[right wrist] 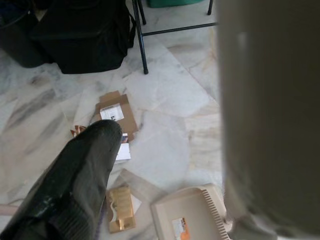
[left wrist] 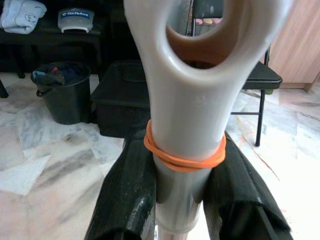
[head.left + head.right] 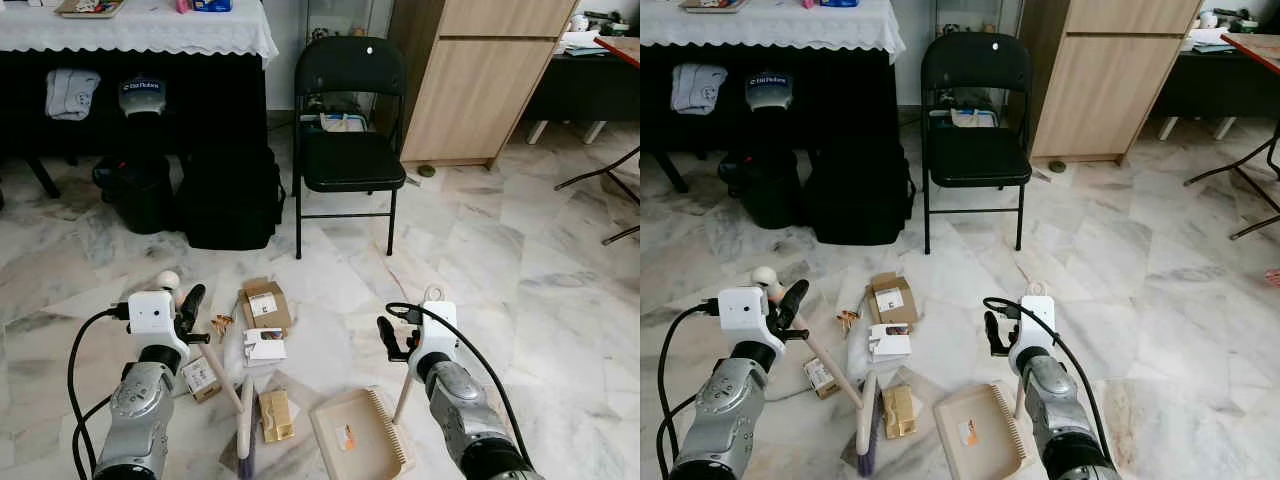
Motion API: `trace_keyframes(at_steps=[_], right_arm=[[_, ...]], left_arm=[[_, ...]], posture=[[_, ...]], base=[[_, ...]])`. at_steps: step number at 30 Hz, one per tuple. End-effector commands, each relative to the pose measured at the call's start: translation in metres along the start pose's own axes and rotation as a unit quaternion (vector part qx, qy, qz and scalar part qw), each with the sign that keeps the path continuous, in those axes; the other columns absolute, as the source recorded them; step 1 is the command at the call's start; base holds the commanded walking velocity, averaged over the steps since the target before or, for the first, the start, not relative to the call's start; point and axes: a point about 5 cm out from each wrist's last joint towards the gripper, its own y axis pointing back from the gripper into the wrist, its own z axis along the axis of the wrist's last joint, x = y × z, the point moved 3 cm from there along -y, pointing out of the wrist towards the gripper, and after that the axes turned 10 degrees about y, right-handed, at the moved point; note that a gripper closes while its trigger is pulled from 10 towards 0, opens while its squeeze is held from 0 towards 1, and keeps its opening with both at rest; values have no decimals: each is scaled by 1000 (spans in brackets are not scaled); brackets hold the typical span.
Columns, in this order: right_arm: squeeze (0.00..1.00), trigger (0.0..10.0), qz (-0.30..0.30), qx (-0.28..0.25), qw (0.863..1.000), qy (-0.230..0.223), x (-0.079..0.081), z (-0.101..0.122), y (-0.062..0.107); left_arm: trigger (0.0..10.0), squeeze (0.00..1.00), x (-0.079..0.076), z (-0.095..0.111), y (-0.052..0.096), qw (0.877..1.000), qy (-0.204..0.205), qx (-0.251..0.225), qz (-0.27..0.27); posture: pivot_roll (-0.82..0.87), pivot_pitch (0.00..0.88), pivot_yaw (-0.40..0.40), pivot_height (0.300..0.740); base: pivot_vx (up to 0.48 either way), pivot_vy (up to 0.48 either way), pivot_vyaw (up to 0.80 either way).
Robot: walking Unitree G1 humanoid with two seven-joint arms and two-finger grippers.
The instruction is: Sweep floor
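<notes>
Holding the cream plastic broom handle [image 2: 182, 125] clamped, the left gripper [image 3: 187, 312] angles bristles toward cardboard scraps [image 3: 266, 303]; the right gripper [image 3: 397, 340] is open beside the beige dustpan's [image 3: 355, 435] upright handle, ready to collect.

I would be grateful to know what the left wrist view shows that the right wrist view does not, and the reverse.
Particular to the left wrist view: the left pincer clamped on the broom handle under an orange rubber band, with a black bucket beyond. Particular to the right wrist view: the dustpan, its blurred handle close by the right pincer, a cardboard box and a gold packet. Both share the black bag, the folding chair and the marble floor.
</notes>
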Motion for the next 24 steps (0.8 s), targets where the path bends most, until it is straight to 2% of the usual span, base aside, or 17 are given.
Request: trace_keyframes(at_steps=[1,8,18,24], right_arm=[[0,10000,7,-6,1000,-5,-1,4,3],[0,10000,48,15,999,-1,2,3,11],[0,10000,103,69,991,49,9,-2,27],[0,10000,94,66,992,54,5,5,33]], left_arm=[[10000,0,1,-3,0,1000,-6,5,0],[10000,0,2,-2,-1,1000,-7,4,1],[10000,0,1,-2,-2,1000,-6,4,-1],[10000,0,1,-2,-2,1000,-5,2,-1]], posture=[[61,27,-91,740],[60,18,-89,740],[57,14,-87,740],[58,14,-88,740]], base=[[0,0,0],[0,0,0],[0,0,0],[0,0,0]])
